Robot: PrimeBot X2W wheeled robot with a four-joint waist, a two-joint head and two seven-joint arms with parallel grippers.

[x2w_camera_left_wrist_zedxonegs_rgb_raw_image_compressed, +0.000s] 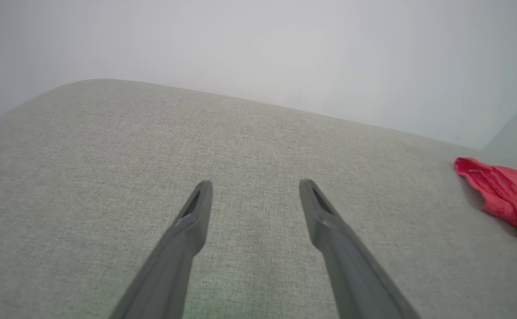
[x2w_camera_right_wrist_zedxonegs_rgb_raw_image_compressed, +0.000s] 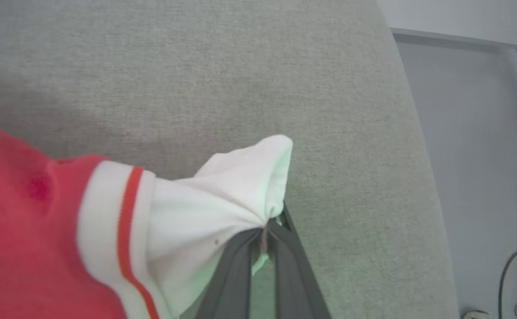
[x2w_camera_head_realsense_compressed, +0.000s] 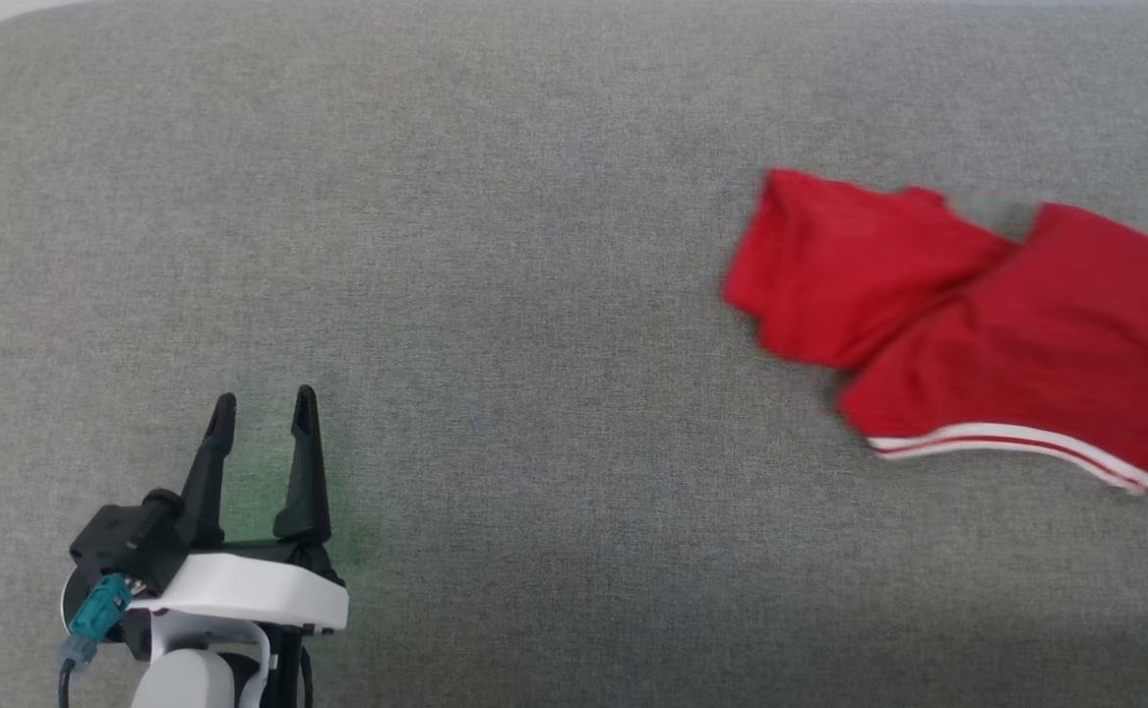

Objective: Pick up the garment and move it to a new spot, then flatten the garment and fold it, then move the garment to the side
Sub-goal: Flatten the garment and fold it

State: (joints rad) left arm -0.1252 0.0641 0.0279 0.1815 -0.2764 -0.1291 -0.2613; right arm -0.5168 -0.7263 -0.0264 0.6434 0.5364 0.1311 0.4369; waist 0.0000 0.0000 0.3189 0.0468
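Two grippers, two states: the left gripper [x2w_camera_head_realsense_compressed: 264, 401] stands with fingers spread and empty at the near left of the grey fabric surface [x2w_camera_head_realsense_compressed: 534, 246]. The garment [x2w_camera_head_realsense_compressed: 987, 324] is crumpled toward the surface's right side, and the head view gives its red body and white hem band. The right wrist view adds the white sleeve — the right gripper [x2w_camera_right_wrist_zedxonegs_rgb_raw_image_compressed: 268, 228] is pinched tight on it.
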